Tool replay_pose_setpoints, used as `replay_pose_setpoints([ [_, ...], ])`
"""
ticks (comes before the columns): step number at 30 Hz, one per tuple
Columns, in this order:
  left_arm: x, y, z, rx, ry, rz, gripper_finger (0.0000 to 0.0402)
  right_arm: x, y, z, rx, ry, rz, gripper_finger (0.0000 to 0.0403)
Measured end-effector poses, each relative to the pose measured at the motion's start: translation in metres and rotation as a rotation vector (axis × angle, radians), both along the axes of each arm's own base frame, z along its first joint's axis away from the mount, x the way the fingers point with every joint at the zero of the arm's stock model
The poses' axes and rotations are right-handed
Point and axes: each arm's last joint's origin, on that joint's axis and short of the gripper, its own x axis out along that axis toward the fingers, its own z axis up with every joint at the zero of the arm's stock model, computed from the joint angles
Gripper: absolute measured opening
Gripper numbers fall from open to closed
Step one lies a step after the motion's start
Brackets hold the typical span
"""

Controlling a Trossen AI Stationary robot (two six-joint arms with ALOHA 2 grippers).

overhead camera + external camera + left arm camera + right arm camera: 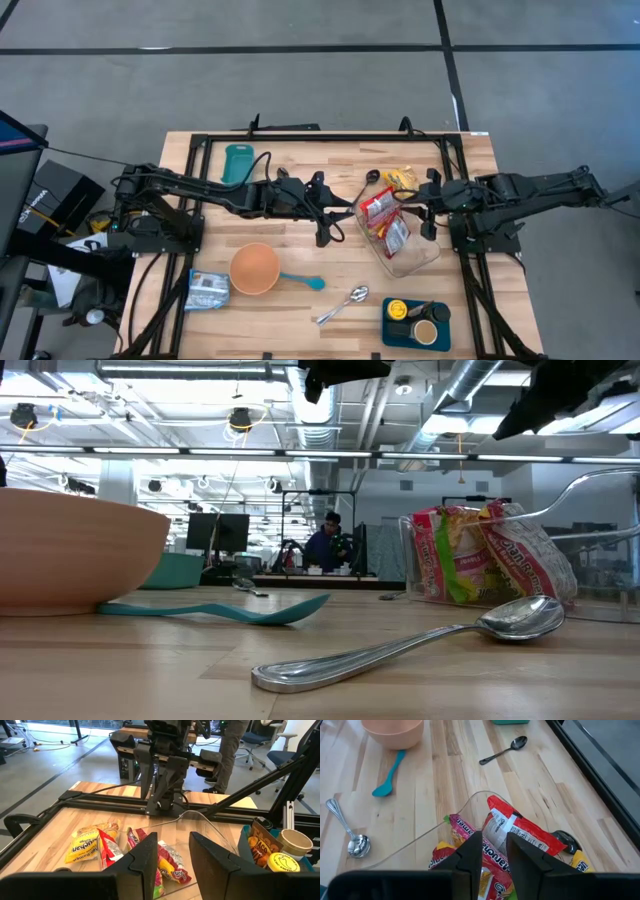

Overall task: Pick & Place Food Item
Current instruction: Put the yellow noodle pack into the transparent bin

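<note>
Landmark: clear plastic rectangular container (412,255), on the wooden table (300,320), right of centre.
Food items: red ramen noodle packets (384,218) lie inside the clear container, piled at its end nearest the table's far edge; one packet's top leans over the container's rim.
Second food item: yellow snack packet (401,179) lies flat on the table just beyond the container, toward the far edge.
Left gripper (330,213): hovers just left of the container, above the table; fingers spread apart, holding nothing.
Right gripper (430,207): hovers over the container's right rim; fingers a narrow gap apart, nothing between them.
Orange round bowl (254,268): well left of the container, upright.
Teal plastic spoon (301,281): between bowl and container, handle touching the bowl's side.
Silver metal spoon (343,305): near the container's front left corner, apart from it.
Blue tray (415,322): just in front of the container, holding a yellow lid and a cup.
</note>
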Motion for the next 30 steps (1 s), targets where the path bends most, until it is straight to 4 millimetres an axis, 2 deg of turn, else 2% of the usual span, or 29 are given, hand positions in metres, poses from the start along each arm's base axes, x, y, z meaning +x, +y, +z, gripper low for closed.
replay_pose_setpoints([
  [20,0.000,0.000,0.000,0.000,-0.003,0.000,0.0108,0.001,0.000,0.002,0.004,-0.025,0.000,0.0082],
  [24,0.002,0.001,0.008,0.049,-0.083,-0.008,0.0108,0.001,0.000,0.002,0.004,-0.025,0.000,0.0082],
  [30,0.003,0.001,0.021,0.033,-0.219,-0.002,0.0108,0.001,0.000,0.002,0.004,-0.025,0.000,0.0082],
])
